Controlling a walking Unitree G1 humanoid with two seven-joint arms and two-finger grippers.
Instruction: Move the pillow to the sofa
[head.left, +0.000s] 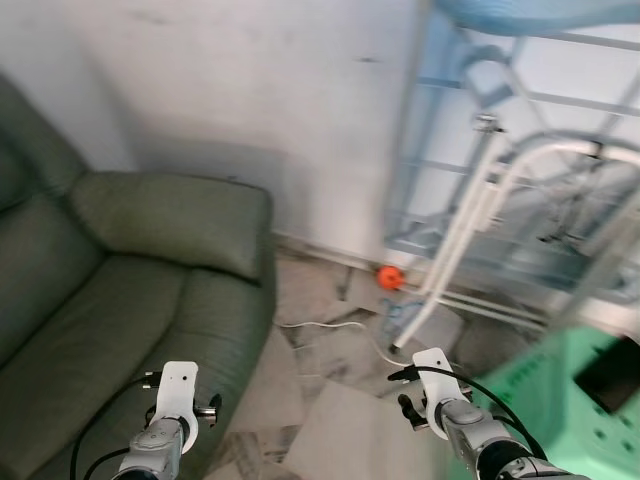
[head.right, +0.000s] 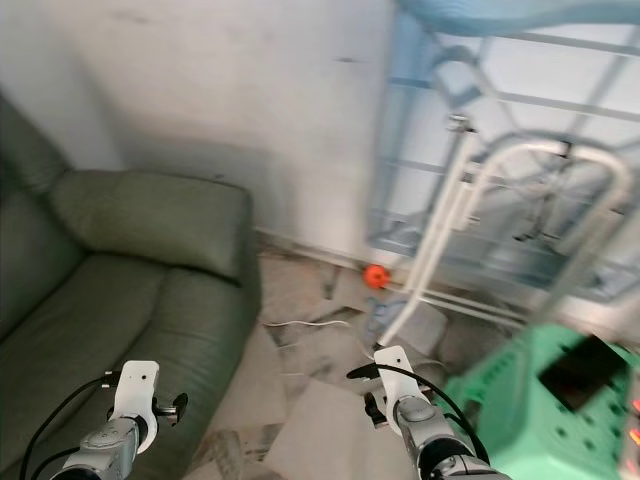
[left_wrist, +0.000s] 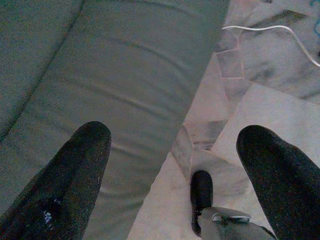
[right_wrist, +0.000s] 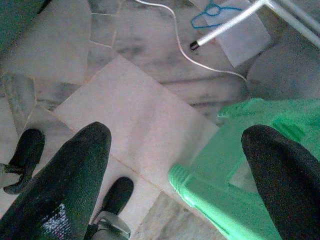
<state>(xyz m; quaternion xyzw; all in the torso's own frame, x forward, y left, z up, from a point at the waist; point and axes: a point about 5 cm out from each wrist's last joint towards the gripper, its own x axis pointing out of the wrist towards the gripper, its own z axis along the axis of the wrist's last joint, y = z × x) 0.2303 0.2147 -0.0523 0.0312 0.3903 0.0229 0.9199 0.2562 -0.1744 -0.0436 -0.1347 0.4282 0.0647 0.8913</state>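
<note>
**Supervisor:** How far had you got?

**Operator:** Barely started, I judged. Both the left gripper (left_wrist: 170, 150) and right gripper (right_wrist: 175, 150) were spread wide, holding nothing. The dark green leather sofa (head.left: 120, 300) sat near my left; I couldn't spot any pillow.

The left gripper (left_wrist: 175, 165) hangs with its two black fingers (left_wrist: 75, 175) spread wide apart and nothing between them. Beneath the finger at about 8 o'clock lies the green sofa (left_wrist: 115, 75), its seat cushion creased by a few soft folds. The other finger, at about 4 o'clock, is over the marble-tiled floor (left_wrist: 260, 105). A white cable (left_wrist: 270, 31) runs across the tiles near 1 o'clock.
</note>
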